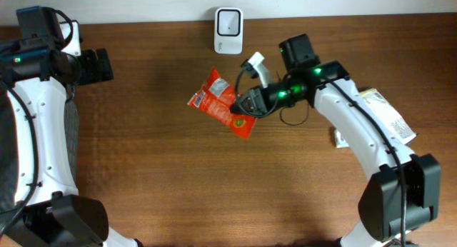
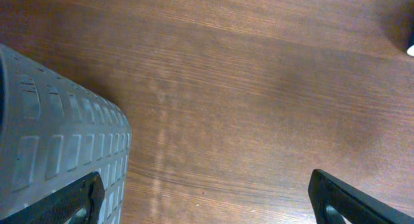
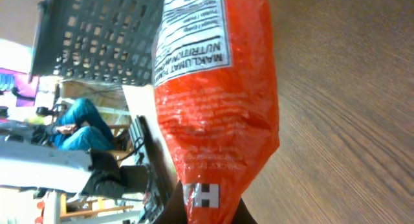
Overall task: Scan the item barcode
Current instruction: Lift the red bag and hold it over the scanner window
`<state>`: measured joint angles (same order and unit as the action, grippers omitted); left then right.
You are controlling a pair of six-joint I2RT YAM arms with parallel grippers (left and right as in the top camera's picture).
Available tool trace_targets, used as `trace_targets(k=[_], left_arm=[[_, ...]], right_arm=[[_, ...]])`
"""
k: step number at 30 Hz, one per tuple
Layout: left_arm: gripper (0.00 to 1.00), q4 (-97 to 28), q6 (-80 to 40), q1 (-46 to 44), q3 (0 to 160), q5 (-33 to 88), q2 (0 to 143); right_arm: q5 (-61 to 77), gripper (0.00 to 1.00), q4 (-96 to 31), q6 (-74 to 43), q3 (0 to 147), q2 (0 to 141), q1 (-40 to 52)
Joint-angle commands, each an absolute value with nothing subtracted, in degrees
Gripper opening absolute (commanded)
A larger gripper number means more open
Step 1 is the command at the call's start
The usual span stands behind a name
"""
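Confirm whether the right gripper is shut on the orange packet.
Shut on it: the right gripper pinches the orange packet by one end, per its wrist view.

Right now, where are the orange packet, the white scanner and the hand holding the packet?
orange packet (image 1: 214, 97), overhead view, middle of the bag.
white scanner (image 1: 228, 21), overhead view, its front face.
right gripper (image 1: 245, 106), overhead view, between its fingertips.

- Brown wood-grain table (image 1: 178, 183).
- Grey lattice plastic basket (image 1: 69, 129) at table's left edge, largely hidden in overhead view.
- White printed flat packet (image 1: 394, 117) at right edge.
- Small white item (image 1: 338, 138) near packet, kind unclear.
- Seated person in blue clothes (image 3: 74, 123) beyond table, blurred.
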<state>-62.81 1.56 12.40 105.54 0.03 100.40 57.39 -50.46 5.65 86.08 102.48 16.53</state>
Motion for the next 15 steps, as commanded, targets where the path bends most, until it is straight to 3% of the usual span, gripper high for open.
trace_targets(k=[1,15], left_arm=[[0.99,-62.72,2.44,12.53,105.65,0.25,100.49],[0.99,-62.72,2.44,12.53,105.65,0.25,100.49]], right_arm=[[69.58,0.04,-51.77,16.01,86.28,100.42,13.67],[88.95,0.04,-49.32,20.51,86.59,100.4,8.8]])
